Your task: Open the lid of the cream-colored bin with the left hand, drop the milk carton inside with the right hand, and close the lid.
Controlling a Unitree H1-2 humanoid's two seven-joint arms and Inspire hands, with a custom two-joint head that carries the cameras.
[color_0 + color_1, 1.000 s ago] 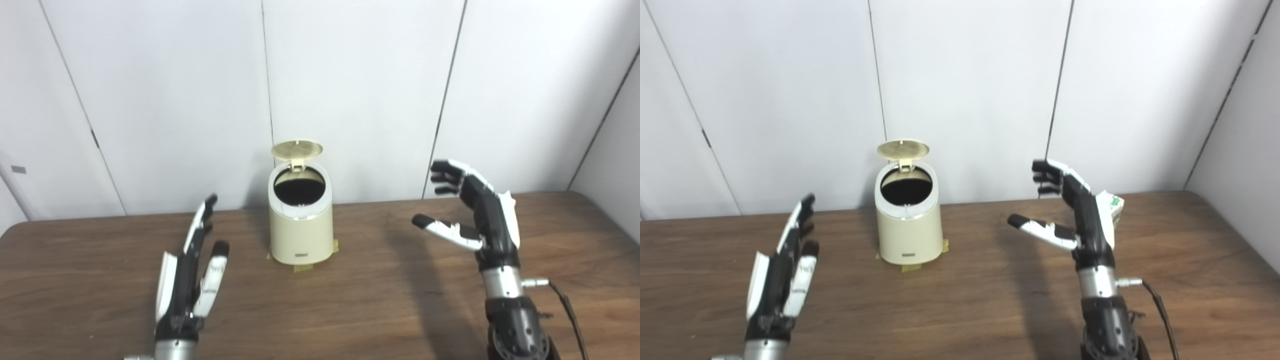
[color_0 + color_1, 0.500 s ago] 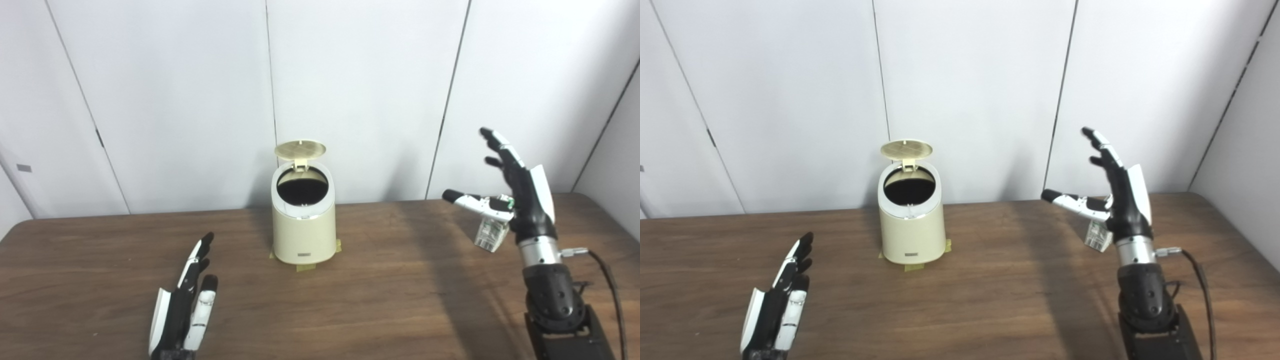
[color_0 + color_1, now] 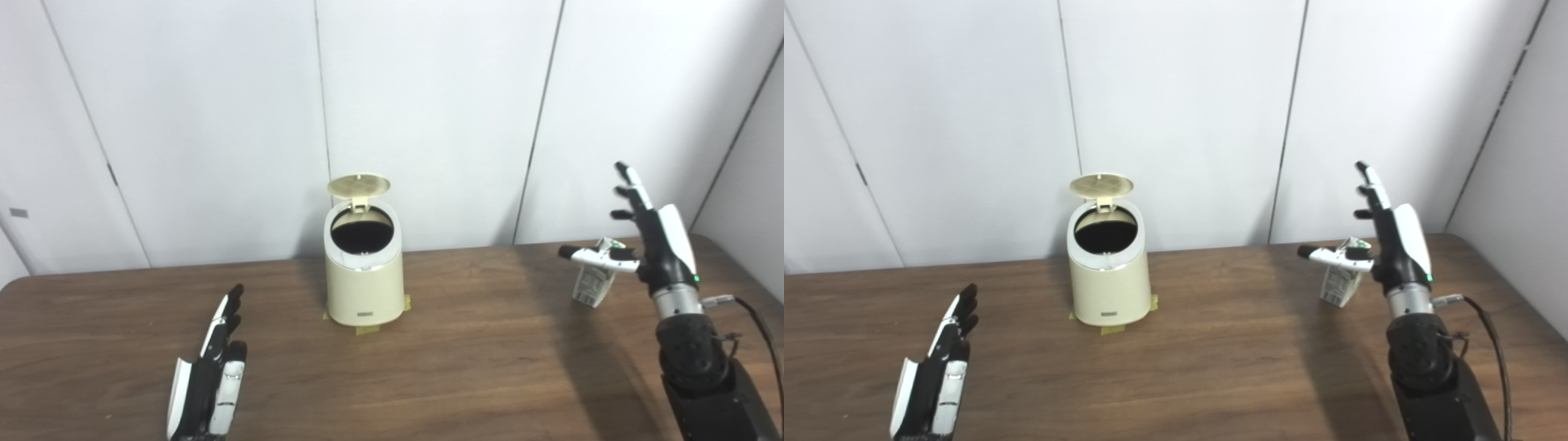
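left hand [image 3: 211, 380], black and white, raised over the near left of the brown wood-grain bench [image 3: 478, 367]; fingers [image 3: 223, 315] straight and close together, pointing away toward the wall, holding nothing and touching nothing.

centre, toward the back of the bench: cream-colored round plastic bin [image 3: 364, 278], upright. its round cream lid [image 3: 359, 185] stands tipped up on the rear hinge, the dark mouth of the bin exposed. strips of yellowish tape [image 3: 367, 329] show at the foot of the bin on the bench.

right, well apart from the bin: small white milk carton with green print [image 3: 593, 283], standing on the bench, leaning a little. right hand [image 3: 652, 242] raised just beside it, palm turned toward the bin, fingers [image 3: 631, 187] spread and pointing up, thumb stretched out sideways in front of the carton's top. cannot tell whether the thumb touches the carton; the hand is not closed round it.

black cable [image 3: 762, 334] trails from the right wrist. pale panelled wall [image 3: 429, 110] behind.
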